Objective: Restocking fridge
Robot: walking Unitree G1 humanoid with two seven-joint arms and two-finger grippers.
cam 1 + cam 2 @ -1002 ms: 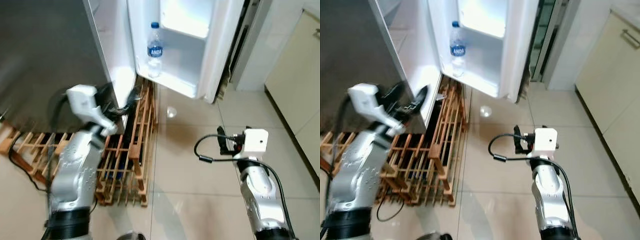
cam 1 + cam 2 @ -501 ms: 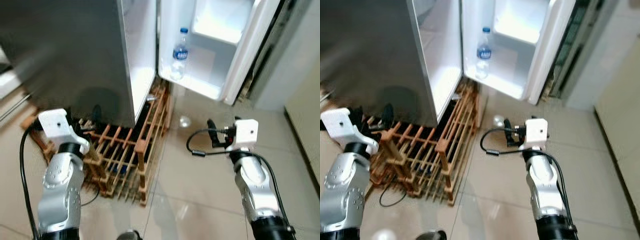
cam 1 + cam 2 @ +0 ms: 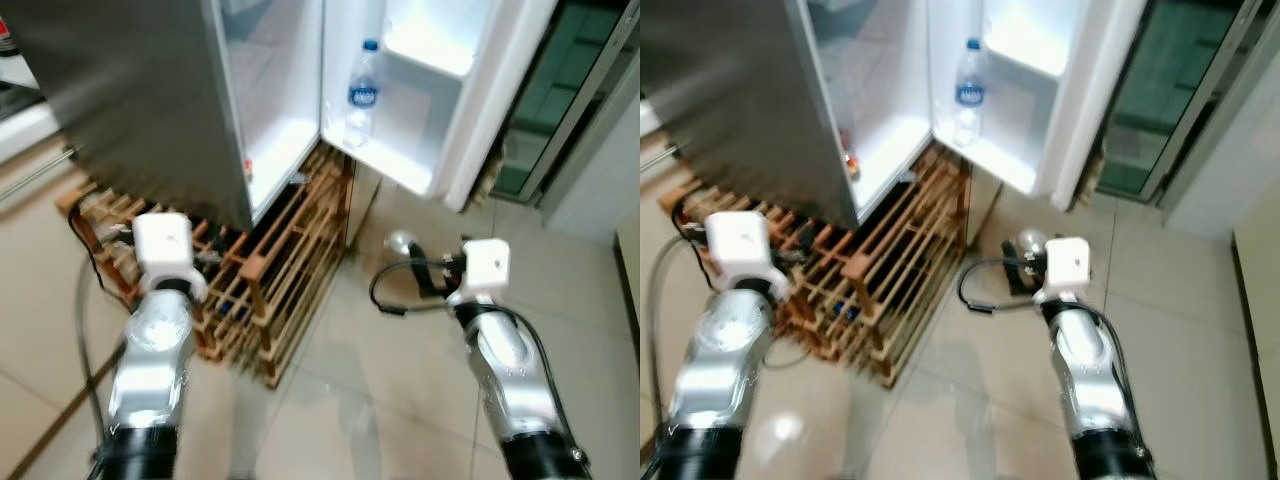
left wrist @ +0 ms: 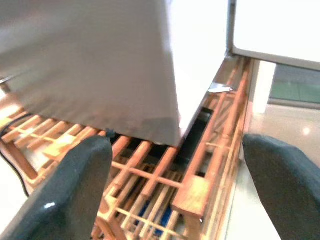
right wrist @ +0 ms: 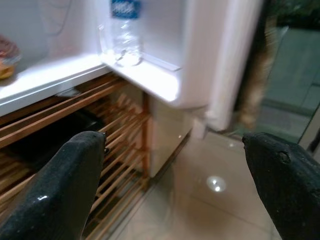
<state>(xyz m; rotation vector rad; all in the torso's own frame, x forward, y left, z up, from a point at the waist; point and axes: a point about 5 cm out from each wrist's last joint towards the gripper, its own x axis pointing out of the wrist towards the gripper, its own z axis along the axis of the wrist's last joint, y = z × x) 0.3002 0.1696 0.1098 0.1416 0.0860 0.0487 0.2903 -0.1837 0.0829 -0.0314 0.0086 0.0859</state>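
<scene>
Clear plastic, blue-labelled and blue-capped, 1 water bottle (image 3: 361,93) stands upright in the lowest bin of the open fridge door (image 3: 455,95), well apart from both arms. It looks filled, so I judge it moderately heavy, with smooth thin walls that would dent and slip under a hard squeeze; the labelled middle of the body seems the firmest place to grip, below the tapering neck. The fridge (image 3: 130,90) stands on a slatted wooden pallet (image 3: 290,260) over a tiled floor (image 3: 380,400). Left tool (image 4: 175,185) is spread wide and empty above the pallet's slats. Right tool (image 5: 172,187) is likewise spread wide and empty, pointing at the door bin.
</scene>
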